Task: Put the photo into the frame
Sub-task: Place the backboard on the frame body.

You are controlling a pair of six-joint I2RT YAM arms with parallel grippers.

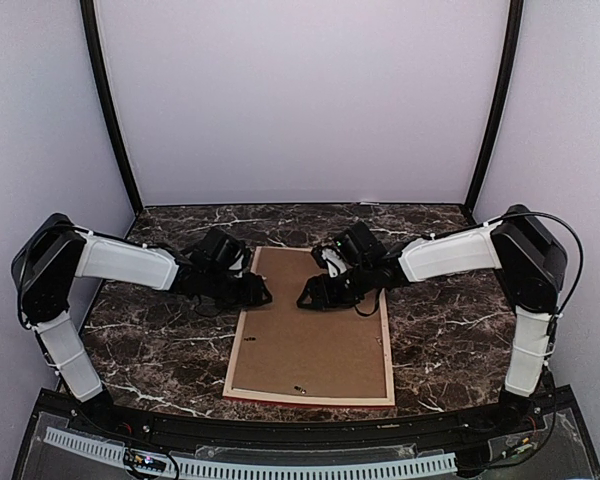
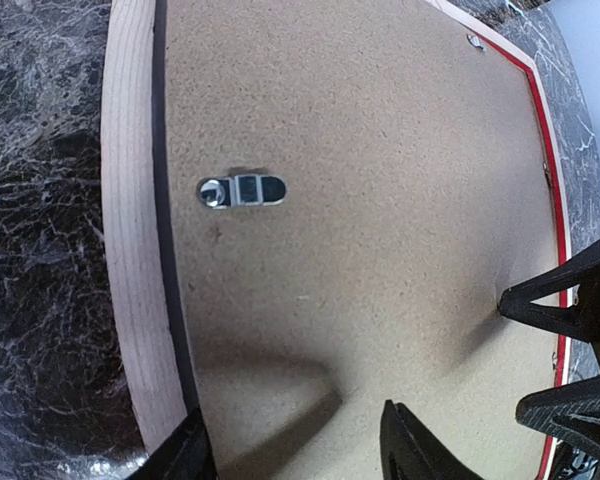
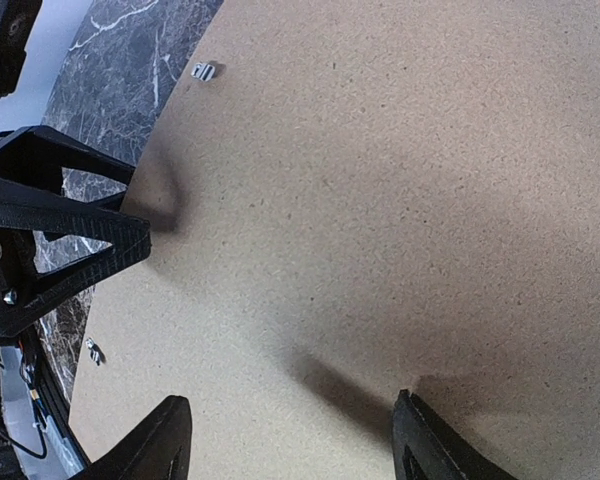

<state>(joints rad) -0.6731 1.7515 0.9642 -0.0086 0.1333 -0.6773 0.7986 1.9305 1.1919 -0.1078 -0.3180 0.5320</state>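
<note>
From above, the frame (image 1: 236, 350) lies face down on the dark marble table (image 1: 450, 330), nearer my bases than the back wall. Its pale wood back is up and a thin red line shows along the near edge. The brown backing board (image 1: 310, 345) sits inside it and covers the whole opening. I cannot see the photo in any view.

The overhead view shows both my arms reaching in over the far half of the board, tips pointing at each other with a small gap between. It does not show how my jaws stand; the wrist cameras do.

My left gripper (image 2: 292, 415) is released: its two fingers stand apart, with only bare board between them. This camera also shows the pale rail, a dark gap beside it, and a small metal turn clip (image 2: 242, 190) lying on the board, which the overhead view barely shows.

My right gripper (image 3: 290, 400) is likewise spread and holds nothing. Its camera shows one left finger with its tip down at the board, on its own shadow. I cannot tell whether it presses.
</note>
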